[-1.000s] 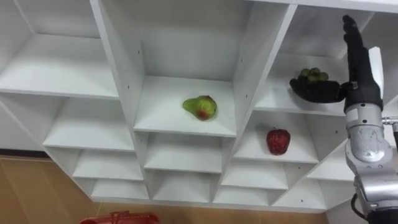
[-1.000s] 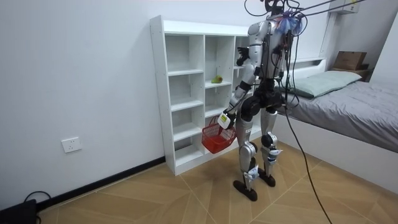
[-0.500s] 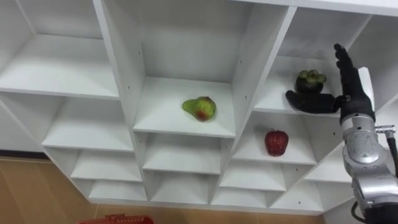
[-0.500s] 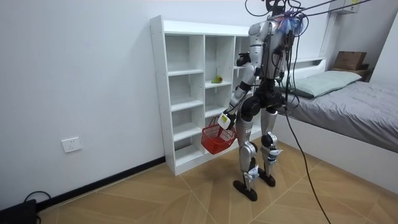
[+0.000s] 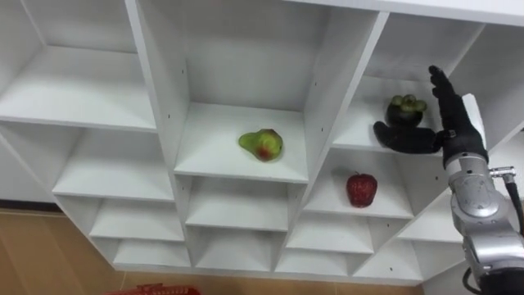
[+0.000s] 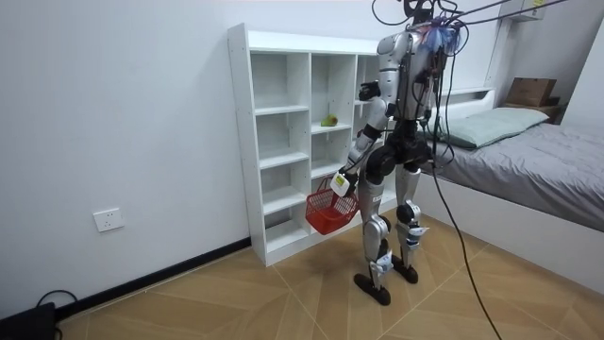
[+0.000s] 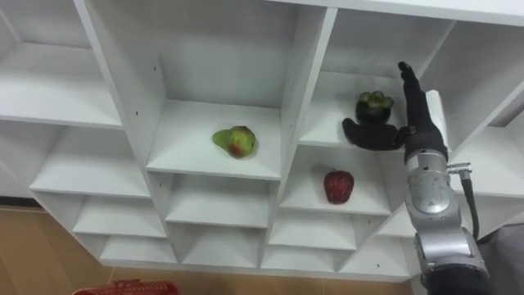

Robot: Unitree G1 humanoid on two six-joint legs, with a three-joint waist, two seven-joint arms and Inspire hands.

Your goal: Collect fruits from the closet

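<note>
Closing on the mangosteen [image 5: 407, 108] is the step in hand, I judge. The right hand [image 5: 449, 123] stands wide open just beside it in the upper right compartment of the closet [image 5: 152, 82], with fingers pointing level and the thumb spread low in front of the fruit, and it holds nothing yet. To do it well, the palm should first come closer, so that the round fruit sits deep between thumb and fingers, and then curl gently, because the fruit may roll back on the shelf. A pear [image 5: 262, 144] lies in the middle compartment, and a red fruit [image 5: 361, 189] in the one under the mangosteen. The left hand [image 6: 342, 181] holds the basket [image 6: 326, 211] low by its handle; what is inside I cannot tell.
</note>
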